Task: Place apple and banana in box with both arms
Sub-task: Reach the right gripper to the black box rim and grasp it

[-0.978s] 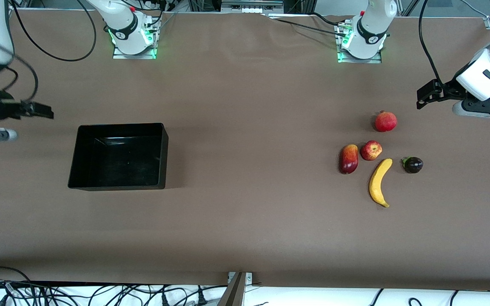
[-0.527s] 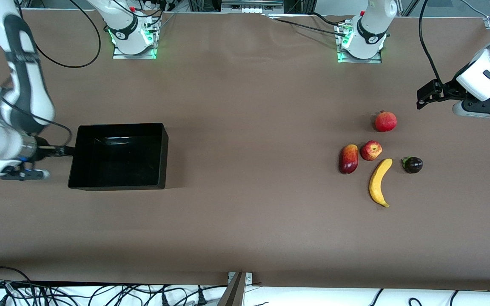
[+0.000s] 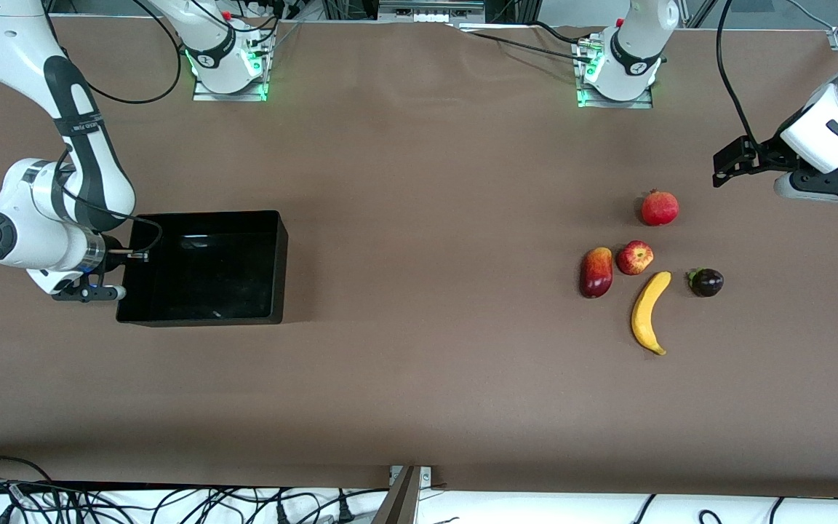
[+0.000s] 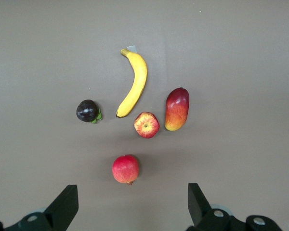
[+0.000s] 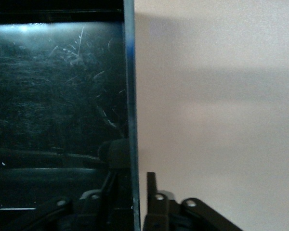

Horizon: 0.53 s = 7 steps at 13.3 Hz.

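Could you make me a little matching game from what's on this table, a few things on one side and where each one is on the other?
Things:
1. banana
2. apple
3. right hand
4. left hand

Places:
A. at the wall of the black box, one finger on each side of it
B. in the air above the table, beside the fruit, fingers apart
C. beside the mango
D. the fruit nearest the front camera

Pairs: 1-D, 2-C, 3-A, 4-B
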Available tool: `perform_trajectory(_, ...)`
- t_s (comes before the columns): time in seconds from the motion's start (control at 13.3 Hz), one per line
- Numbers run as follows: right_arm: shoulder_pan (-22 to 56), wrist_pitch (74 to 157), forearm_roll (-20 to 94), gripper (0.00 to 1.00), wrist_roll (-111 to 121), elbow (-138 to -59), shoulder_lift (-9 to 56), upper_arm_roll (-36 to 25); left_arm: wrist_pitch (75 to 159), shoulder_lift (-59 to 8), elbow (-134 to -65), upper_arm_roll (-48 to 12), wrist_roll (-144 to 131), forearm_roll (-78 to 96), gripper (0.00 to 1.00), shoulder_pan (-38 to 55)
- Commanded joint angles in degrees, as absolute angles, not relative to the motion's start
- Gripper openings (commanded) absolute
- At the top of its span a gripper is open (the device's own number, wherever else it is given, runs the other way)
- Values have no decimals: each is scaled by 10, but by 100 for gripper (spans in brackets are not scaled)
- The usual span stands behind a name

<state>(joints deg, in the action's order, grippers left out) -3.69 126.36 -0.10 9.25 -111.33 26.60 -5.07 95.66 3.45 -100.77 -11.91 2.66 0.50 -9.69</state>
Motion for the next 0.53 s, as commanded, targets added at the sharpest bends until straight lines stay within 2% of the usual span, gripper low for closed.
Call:
perform_trajectory(0.0,-41,1245,7,0,105,-1120,250,-47,951,30,-998,-117,32,-7,100,-94)
perform_trajectory(0.23,-21,1197,8,0,96,-1085,228,-26,952,29,-999,-117,32,-7,100,-95)
perform_trajectory(0.45,24,1072,21,0,79,-1007,220,20,957,26,-1005,-117,32,-7,100,-97)
